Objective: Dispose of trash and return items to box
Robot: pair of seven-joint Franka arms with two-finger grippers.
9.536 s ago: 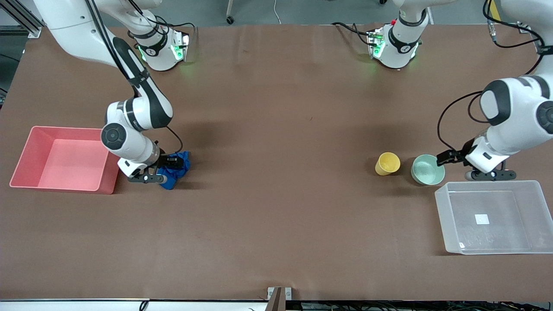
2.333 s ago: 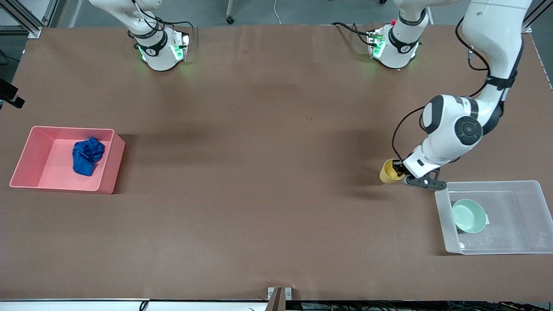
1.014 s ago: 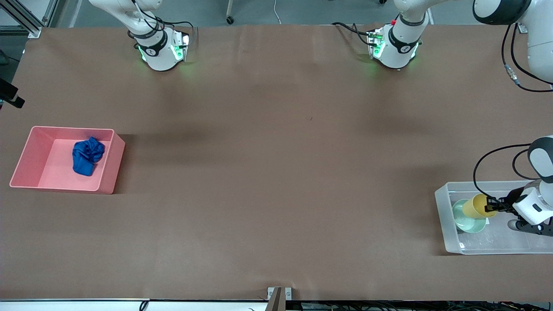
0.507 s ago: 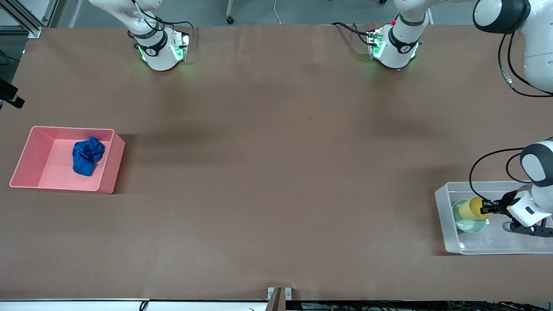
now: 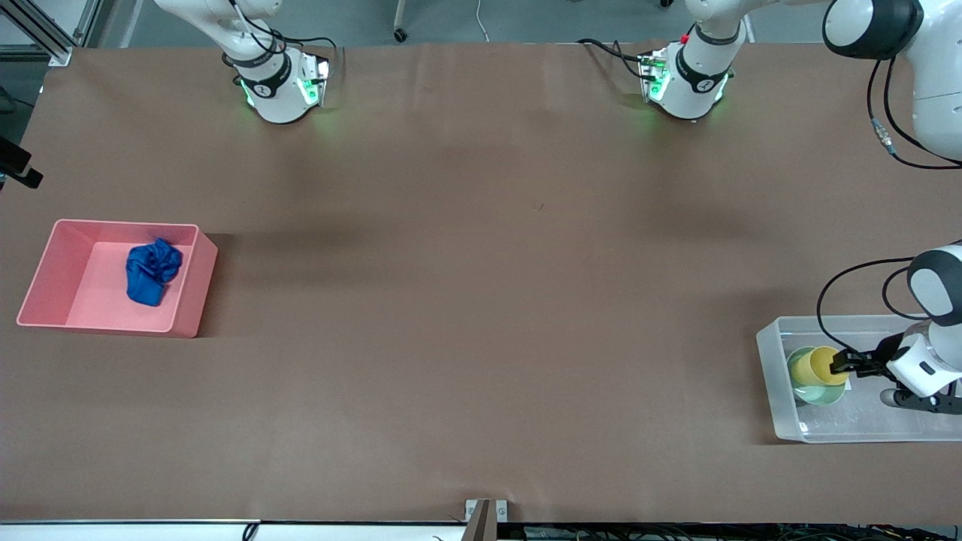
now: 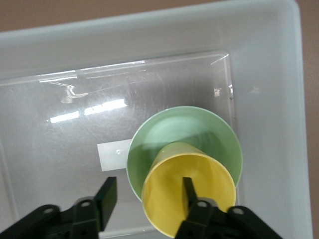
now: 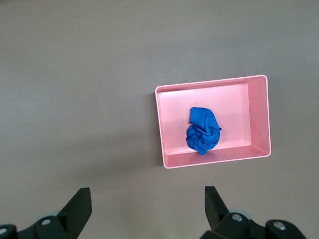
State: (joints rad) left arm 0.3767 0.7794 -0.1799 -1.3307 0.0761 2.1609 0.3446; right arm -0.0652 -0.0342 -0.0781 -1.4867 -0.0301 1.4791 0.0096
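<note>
1. The big clear plastic box (image 5: 782,421) at the left arm's end of the table held both items.
2. The pale green round bowl (image 6: 199,130) lay in it.
3. The small yellow plastic cup (image 6: 187,191) had just been let go into the bowl.
4. The left gripper (image 6: 148,191) had opened, one finger inside the cup.
5. The right gripper (image 7: 148,204) waited open, high over the pink bin (image 7: 163,144) holding the blue cloth wad (image 7: 203,130).
6. The job looked done.

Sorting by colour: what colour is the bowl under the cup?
Pale mint green bowl, beneath the yellow cup; clearest in the left wrist view.
</note>
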